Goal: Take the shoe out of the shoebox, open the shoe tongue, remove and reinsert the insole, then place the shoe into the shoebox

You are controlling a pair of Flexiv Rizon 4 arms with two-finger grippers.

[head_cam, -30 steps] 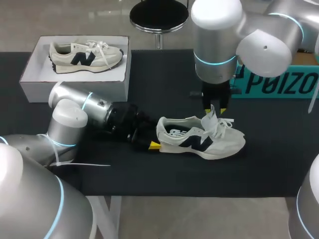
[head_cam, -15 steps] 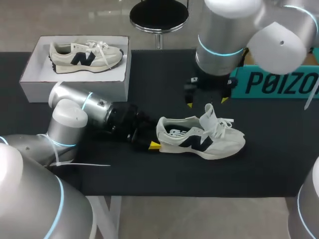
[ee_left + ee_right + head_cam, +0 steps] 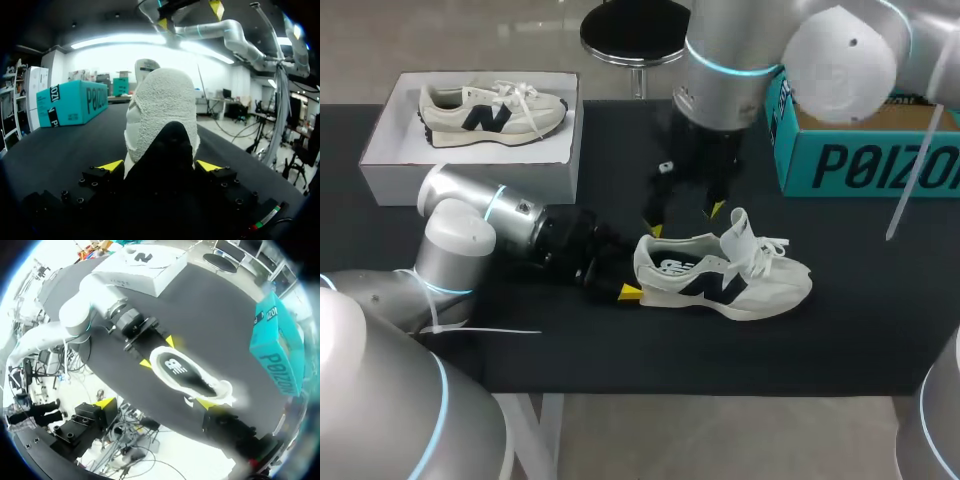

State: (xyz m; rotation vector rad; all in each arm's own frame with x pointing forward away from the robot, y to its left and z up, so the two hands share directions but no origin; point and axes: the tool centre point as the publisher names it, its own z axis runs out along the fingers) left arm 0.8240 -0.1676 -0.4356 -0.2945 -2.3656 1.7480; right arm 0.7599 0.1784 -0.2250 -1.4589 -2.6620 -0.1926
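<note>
The right gripper [image 3: 685,218] has let go of the tongue [image 3: 738,232], which is left standing upright. It has swung left and hangs wide open over the shoe [image 3: 720,275] at frame centre. The left gripper [image 3: 160,166] clamps the heel. The tongue looks opened, so pulling out the insole [image 3: 672,267] is likely next.

**Arms at the shoe: left clamped, right hanging above**

Left arm [image 3: 490,225] lies low along the table, coming in at the heel end of the shoe [image 3: 720,280]. Left gripper [image 3: 160,166] grips the heel, one yellow tip on each side. Right arm [image 3: 740,50] stands upright over the shoe. Right gripper [image 3: 685,218] points down, fingers spread wide, clear of the shoe.
</note>
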